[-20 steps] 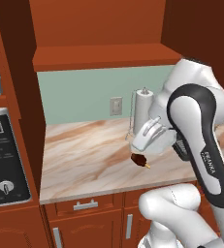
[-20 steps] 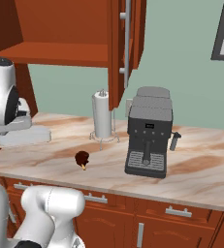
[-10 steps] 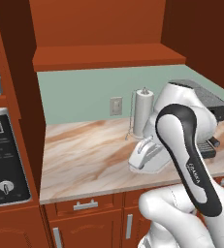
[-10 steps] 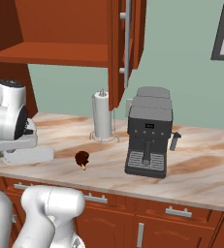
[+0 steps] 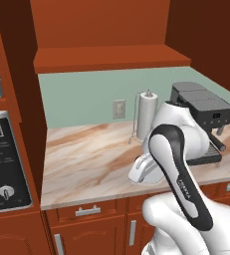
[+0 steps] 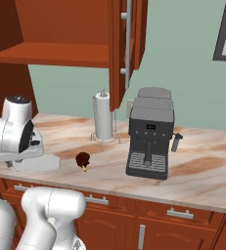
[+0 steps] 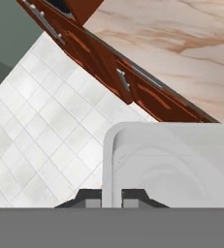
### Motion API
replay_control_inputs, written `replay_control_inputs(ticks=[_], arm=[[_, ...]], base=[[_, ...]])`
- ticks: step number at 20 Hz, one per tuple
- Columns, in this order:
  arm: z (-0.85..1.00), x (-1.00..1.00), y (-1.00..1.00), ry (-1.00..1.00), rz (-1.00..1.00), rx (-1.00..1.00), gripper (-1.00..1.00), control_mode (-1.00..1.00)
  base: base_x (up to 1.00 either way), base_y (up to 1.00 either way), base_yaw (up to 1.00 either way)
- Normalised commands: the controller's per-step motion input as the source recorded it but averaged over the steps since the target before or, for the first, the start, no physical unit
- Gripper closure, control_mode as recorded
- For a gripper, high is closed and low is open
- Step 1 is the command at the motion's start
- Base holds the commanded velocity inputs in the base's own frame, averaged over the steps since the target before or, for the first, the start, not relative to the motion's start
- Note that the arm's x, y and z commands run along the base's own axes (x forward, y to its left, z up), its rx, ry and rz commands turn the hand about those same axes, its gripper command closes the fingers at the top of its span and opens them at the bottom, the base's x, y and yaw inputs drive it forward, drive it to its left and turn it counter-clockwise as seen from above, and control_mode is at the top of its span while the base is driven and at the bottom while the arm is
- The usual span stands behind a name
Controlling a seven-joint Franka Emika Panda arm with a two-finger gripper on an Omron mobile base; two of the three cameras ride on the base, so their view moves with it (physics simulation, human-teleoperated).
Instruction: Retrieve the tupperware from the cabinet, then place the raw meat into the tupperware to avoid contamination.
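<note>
The marble-patterned counter point(image 6: 202, 171) carries three things. The paper-towel roll point(image 6: 103, 116) stands upright on its wire holder near the back wall, and the dark coffee machine point(image 6: 149, 133) stands just to its right (as the right base view shows it). In front of the roll lies the raw meat point(image 6: 82, 159) — small, dark. The white tupperware point(image 6: 35, 163) is held near the counter's front edge, close beside the meat — apart from it.

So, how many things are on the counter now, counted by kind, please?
Tupperware, held in the shut jaws, low over the counter's front edge: 0
Raw meat: 1
Paper-towel roll: 1
Coffee machine: 1
Total: 3
</note>
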Motion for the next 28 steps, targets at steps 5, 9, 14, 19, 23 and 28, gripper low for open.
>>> replay_control_inputs(ticks=[5, 9, 14, 19, 23, 28], arm=[[-0.25, 0.32, 0.01, -0.09, 0.00, 0.00, 1.00, -1.00], [-0.27, 0.27, 0.05, -0.10, 0.00, 0.00, 1.00, -1.00], [-0.28, 0.23, 0.09, -0.08, 0.00, 0.00, 1.00, -1.00], [-0.22, 0.25, 0.11, -0.07, 0.01, 0.00, 1.00, -1.00], [-0.18, 0.28, 0.06, -0.07, 0.03, 0.00, 1.00, -1.00], [-0.15, 0.27, 0.03, -0.05, 0.05, 0.00, 1.00, -1.00]], base=[[0.00, 0.00, 0.00], [0.00, 0.00, 0.00], [0.00, 0.00, 0.00], [0.00, 0.00, 0.00], [0.00, 0.00, 0.00], [0.00, 0.00, 0.00]])
